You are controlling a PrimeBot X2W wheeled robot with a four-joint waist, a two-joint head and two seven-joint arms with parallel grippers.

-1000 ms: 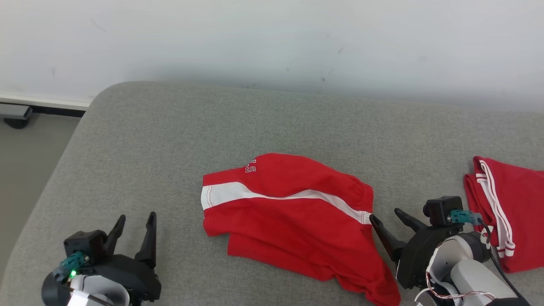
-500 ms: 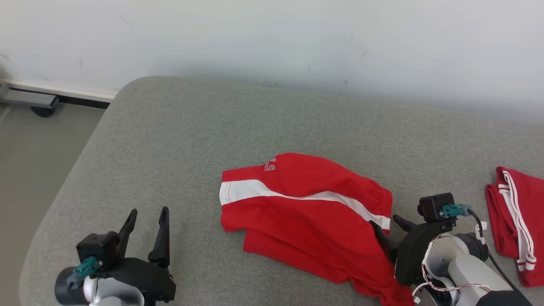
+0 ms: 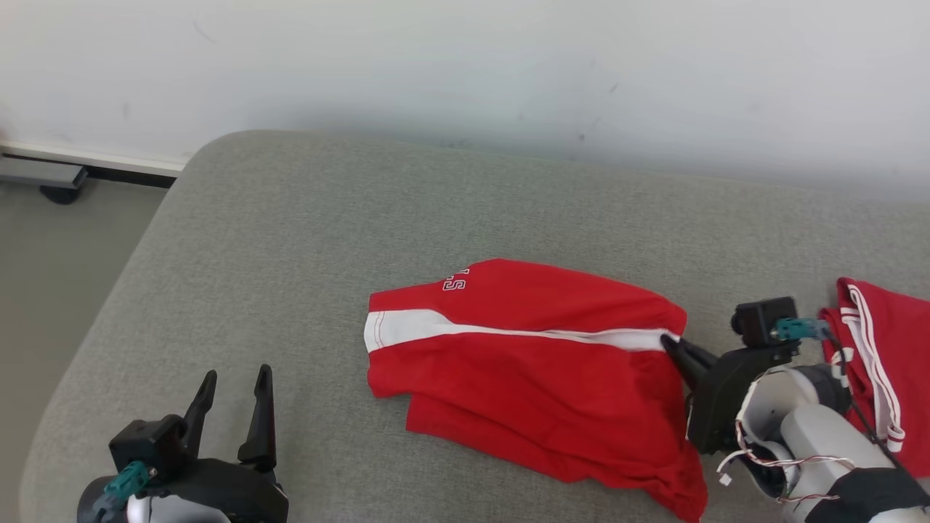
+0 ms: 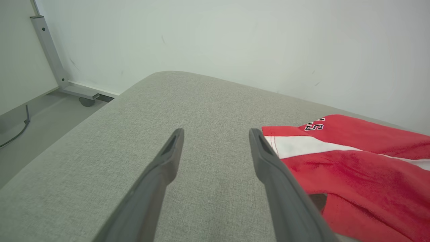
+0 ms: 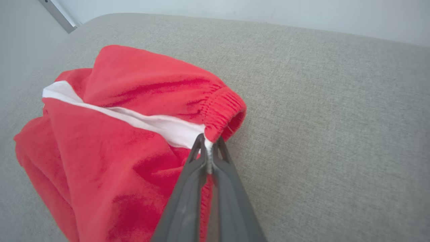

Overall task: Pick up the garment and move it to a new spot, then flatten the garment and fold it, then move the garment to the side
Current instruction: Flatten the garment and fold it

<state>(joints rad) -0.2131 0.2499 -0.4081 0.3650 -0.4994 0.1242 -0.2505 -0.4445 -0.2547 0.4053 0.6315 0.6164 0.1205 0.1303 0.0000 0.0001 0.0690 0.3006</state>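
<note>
The garment [image 3: 530,363] is a pair of red shorts with a white side stripe, lying crumpled in the middle of the grey cushion [image 3: 305,240]. My right gripper [image 3: 670,343] is shut on its elastic waistband at the right end, where the stripe ends. Along the right wrist's fingers, the waistband [image 5: 223,111] is pinched between the closed fingertips [image 5: 201,148] and lifted a little off the cushion. My left gripper [image 3: 234,381] stands open at the lower left, apart from the shorts. Between its spread fingers [image 4: 268,161] lies bare cushion, with the garment [image 4: 352,158] to their right.
A second red garment with white stripes [image 3: 879,356] lies at the right edge, just behind my right wrist. The cushion's rounded left edge [image 3: 123,276] drops to the floor. A white wall [image 3: 465,65] stands behind, with a metal frame leg [image 4: 50,50] at the left.
My right gripper slid onto the waistband and shut on it. The head camera shifted. The left gripper stayed open.
</note>
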